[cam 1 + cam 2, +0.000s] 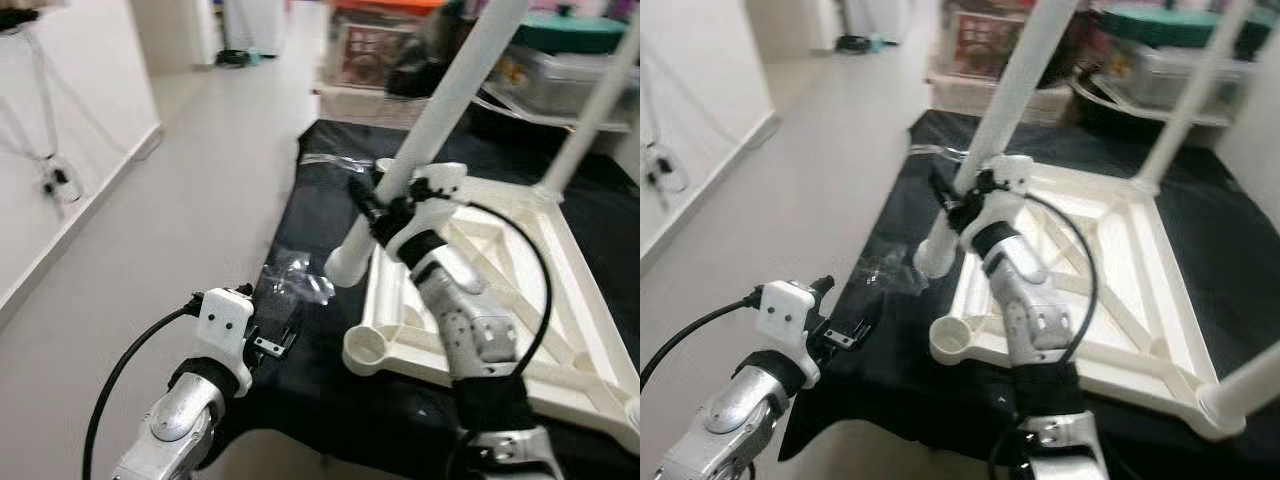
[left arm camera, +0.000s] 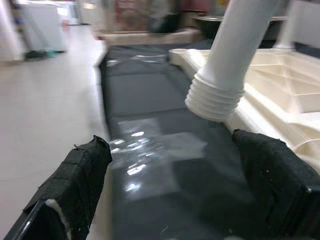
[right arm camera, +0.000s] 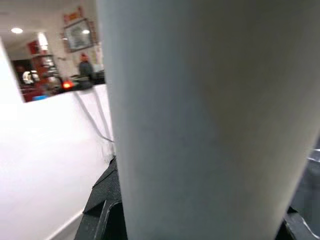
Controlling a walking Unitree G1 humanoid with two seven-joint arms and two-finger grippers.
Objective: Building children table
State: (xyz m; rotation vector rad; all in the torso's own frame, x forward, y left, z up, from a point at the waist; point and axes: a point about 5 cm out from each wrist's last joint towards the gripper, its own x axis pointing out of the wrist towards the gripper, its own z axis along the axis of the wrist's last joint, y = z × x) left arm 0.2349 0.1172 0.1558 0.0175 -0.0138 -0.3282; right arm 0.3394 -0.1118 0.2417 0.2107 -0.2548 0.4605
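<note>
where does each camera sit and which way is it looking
Head eyes: look down at the upturned white tabletop on a black cloth; both arms show.
Left wrist: looks past open black fingers at the table leg, threaded end.
Right wrist: pressed against that leg, held by the right gripper.
All share the leg.

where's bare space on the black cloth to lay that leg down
Bare black cloth runs between the table frame and the floor-side edge, past the clear plastic bag. It is crowded toward the far left corner socket, where the right gripper holds the leg.
</note>
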